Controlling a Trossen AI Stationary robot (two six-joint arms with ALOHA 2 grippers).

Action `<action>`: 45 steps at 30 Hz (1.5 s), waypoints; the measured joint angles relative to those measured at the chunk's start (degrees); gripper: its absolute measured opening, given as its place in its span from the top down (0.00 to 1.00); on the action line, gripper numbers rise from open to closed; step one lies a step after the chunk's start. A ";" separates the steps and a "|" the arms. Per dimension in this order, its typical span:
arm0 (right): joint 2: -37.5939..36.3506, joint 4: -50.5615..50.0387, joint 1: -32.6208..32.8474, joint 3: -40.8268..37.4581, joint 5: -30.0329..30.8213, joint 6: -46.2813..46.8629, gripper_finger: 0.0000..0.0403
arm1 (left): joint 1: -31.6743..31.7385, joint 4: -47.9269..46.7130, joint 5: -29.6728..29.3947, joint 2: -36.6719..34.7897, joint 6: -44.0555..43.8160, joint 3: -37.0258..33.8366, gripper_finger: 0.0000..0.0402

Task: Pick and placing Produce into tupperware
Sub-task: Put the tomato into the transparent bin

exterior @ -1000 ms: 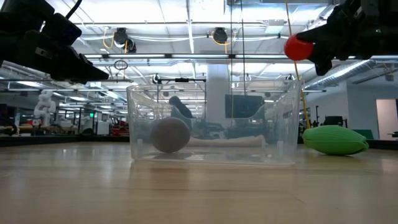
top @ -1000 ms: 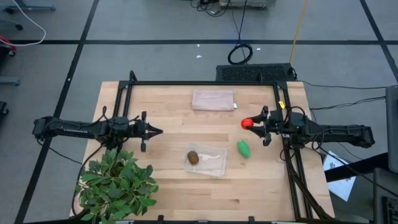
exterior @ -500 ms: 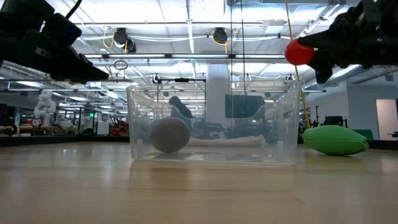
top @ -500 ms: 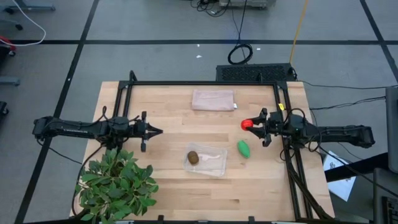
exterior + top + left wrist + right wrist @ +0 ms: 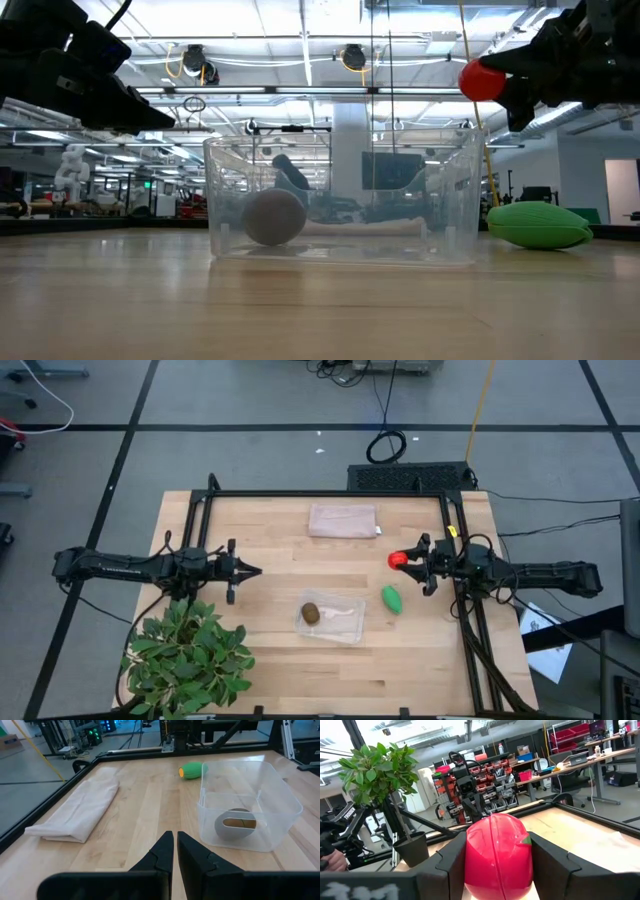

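Risk lies in carrying: right pincer [image 5: 405, 559], clamped on the red fruit [image 5: 397, 559], hangs above the desk [image 5: 270, 650] right of the tupperware [image 5: 345, 628]; released early, it would roll off. Left pincer [image 5: 252, 571] waits at left, fingers together. No legible writing.

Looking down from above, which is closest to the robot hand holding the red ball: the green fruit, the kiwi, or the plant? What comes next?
From the right gripper, holding the red fruit:
1. Green fruit, on the table just beside it.
2. Kiwi, inside the tupperware mid-table.
3. Potted plant, at the near left corner.
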 joint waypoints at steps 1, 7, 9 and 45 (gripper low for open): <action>0.00 0.00 0.00 -0.02 -0.11 0.00 0.59 | -0.01 0.00 0.00 0.00 0.00 0.00 0.93; 0.02 0.38 -0.02 -0.07 -5.24 -1.27 0.59 | 0.01 0.00 0.00 -0.01 0.09 0.00 0.93; 0.02 1.81 -0.01 -0.07 -7.96 -2.39 0.59 | 0.01 0.00 0.00 0.00 0.18 0.00 0.93; 21.48 3.22 -0.09 13.83 -15.12 -6.75 0.59 | -0.01 0.00 0.07 0.00 0.00 0.00 0.93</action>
